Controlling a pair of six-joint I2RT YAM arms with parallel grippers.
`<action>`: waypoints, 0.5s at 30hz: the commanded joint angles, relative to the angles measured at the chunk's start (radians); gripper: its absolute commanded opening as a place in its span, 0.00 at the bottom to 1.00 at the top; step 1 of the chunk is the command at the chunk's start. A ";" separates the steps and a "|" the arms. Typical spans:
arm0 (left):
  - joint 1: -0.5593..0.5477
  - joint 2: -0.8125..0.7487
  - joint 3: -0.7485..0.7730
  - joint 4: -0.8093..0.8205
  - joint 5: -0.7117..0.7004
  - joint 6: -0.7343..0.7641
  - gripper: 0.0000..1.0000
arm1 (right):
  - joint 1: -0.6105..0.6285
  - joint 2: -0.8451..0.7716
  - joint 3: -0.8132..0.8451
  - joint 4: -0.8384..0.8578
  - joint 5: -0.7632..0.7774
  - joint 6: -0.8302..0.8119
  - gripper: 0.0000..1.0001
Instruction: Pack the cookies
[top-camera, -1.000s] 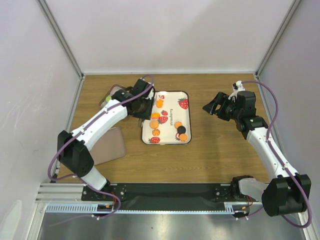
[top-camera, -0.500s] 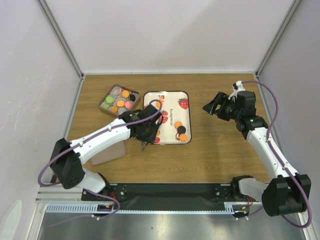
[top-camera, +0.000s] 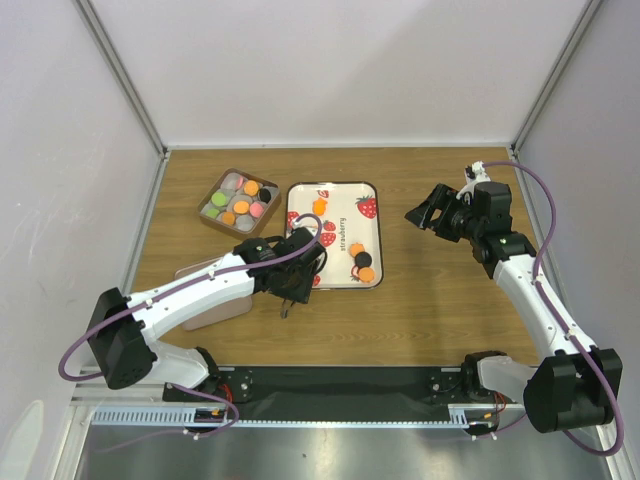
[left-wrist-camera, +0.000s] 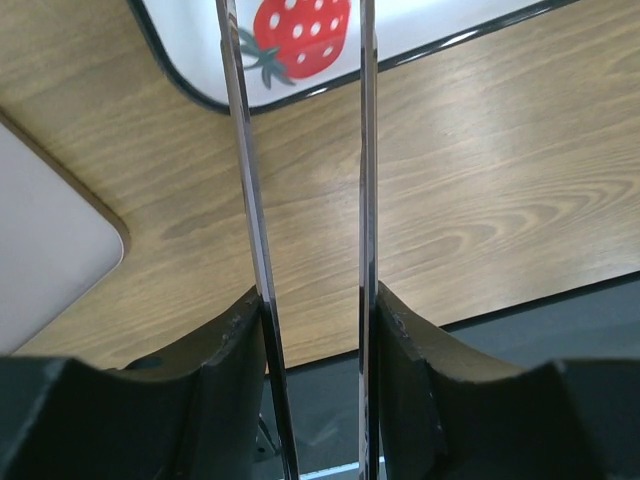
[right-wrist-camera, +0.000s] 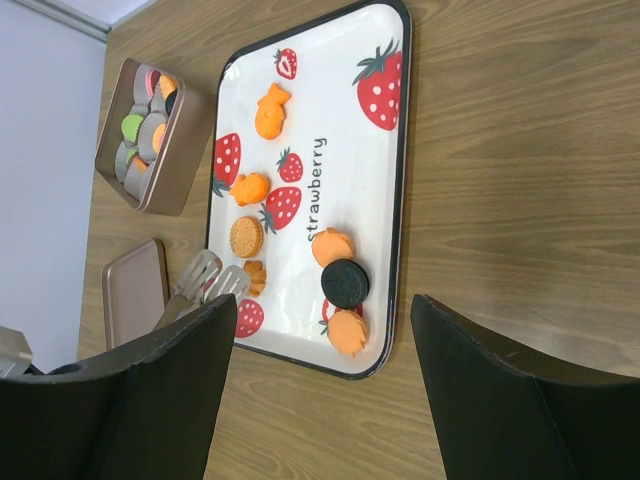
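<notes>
Several orange cookies (right-wrist-camera: 331, 246) and a black cookie (right-wrist-camera: 345, 284) lie on the white strawberry tray (top-camera: 340, 210). More cookies sit in paper cups in the brown box (top-camera: 240, 200) left of the tray. My left gripper (top-camera: 290, 285) hangs over the tray's near left corner, shut on metal tongs (left-wrist-camera: 245, 150). The tongs' slotted tips (right-wrist-camera: 205, 275) stand apart beside a small orange cookie (right-wrist-camera: 255, 277), with nothing between them. My right gripper (top-camera: 425, 212) hovers open and empty over the table, right of the tray.
The box's lid (top-camera: 215, 300) lies on the table left of the tray's near corner, partly under my left arm. In the left wrist view, the tray's rim (left-wrist-camera: 190, 95) and a printed strawberry show past the tongs. Walls stand on three sides.
My left arm has swung from over the box back toward me to the tray's near left corner, carrying the tongs; the box now shows. The right arm has not moved.
</notes>
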 joint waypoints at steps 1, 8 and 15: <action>-0.007 -0.049 -0.023 0.003 -0.030 -0.043 0.47 | 0.005 -0.003 0.018 0.012 0.009 -0.015 0.77; -0.015 -0.035 -0.051 0.024 -0.016 -0.049 0.49 | 0.005 -0.003 0.017 0.012 0.009 -0.018 0.77; -0.015 -0.012 -0.059 0.064 -0.005 -0.045 0.49 | 0.007 -0.003 0.017 0.012 0.010 -0.018 0.77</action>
